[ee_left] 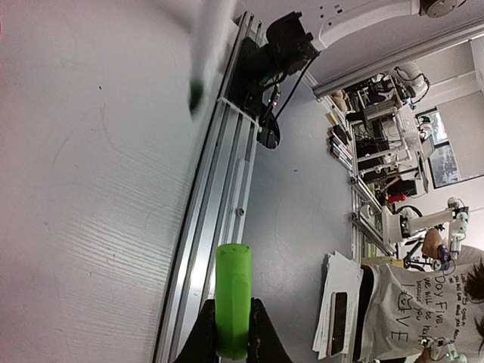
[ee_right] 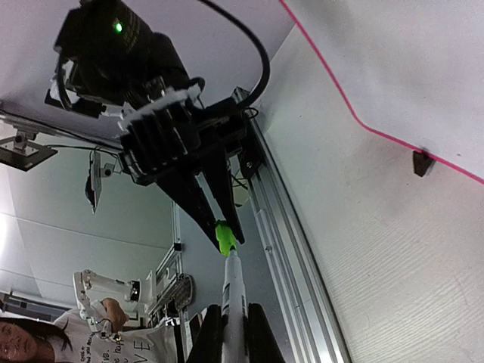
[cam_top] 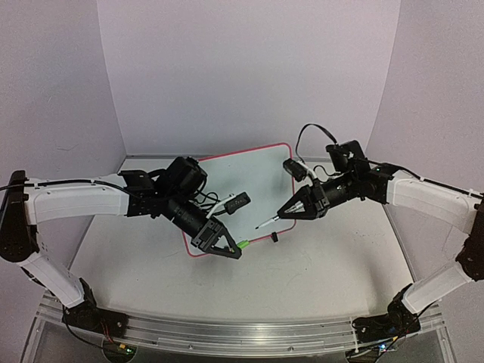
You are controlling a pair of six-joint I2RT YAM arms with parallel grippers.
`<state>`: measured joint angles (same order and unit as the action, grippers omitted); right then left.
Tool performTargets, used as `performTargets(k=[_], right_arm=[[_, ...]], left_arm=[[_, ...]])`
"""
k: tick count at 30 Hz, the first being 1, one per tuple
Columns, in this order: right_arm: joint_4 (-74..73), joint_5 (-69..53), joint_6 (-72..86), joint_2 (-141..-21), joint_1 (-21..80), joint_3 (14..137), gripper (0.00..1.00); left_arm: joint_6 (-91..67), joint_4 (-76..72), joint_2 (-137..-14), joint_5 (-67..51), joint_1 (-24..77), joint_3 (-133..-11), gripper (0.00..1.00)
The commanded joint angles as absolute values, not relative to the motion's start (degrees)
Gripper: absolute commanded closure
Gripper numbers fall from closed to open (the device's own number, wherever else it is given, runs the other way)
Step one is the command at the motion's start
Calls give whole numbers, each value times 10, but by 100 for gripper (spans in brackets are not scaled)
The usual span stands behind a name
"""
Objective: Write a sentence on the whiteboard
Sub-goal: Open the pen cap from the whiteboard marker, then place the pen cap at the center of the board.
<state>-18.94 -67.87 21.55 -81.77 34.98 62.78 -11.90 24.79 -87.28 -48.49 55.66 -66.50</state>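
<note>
Top view, centre frame: the whiteboard (cam_top: 253,170) lies on the table (cam_top: 144,276), turned at an angle. Its red-pink frame is rounded at the corners, and 1 black clip foot (cam_top: 274,237) pokes out at its lower edge.

Both arms lean in over it. The left gripper (cam_top: 234,249) is just below centre, at the board's lower left corner, and it's clenched on a green cap (cam_top: 244,244). The left wrist view confirms it: the cap (ee_left: 233,306) stands at bottom centre, pinched between the 2 fingers (ee_left: 204,339).

The right gripper (cam_top: 286,213), right of centre, is clamped on a white marker (cam_top: 266,222). The dark tip points toward lower left, above the board's lower right part. From above, tip and cap are near each other but apart.

The right wrist view looks straight along the marker (ee_right: 233,299), up from bottom centre toward the cap (ee_right: 224,236). In the upper right of that view, the board's pink edge (ee_right: 378,130) cuts across with the clip foot (ee_right: 422,161) beneath it.
</note>
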Motion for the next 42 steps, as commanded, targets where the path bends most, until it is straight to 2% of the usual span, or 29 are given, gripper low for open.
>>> performTargets(k=[1,4,7,13,20,30,34,42], right_arm=[[-197,-720,191,-791,309,623,100],[-204,-718,188,-781,300,619,100],[-211,-689,187,-769,299,611,100],[-230,-559,204,-741,299,593,100],[-233,-455,220,-701,299,573,100],[-232,-408,229,-682,299,552,100],[-232,-403,231,-678,299,544,100],[-232,-388,230,-674,299,532,100]], left_arm=[[-103,293,-847,-515,559,-648,100],[-86,327,-839,-476,560,-640,100],[-78,335,-832,-384,561,-618,100],[-108,286,-834,-202,595,-572,100],[-119,236,-888,-143,625,-564,100],[-95,240,-963,-134,629,-590,96],[-99,230,-977,-112,629,-592,85],[-110,216,-978,-92,629,-587,47]])
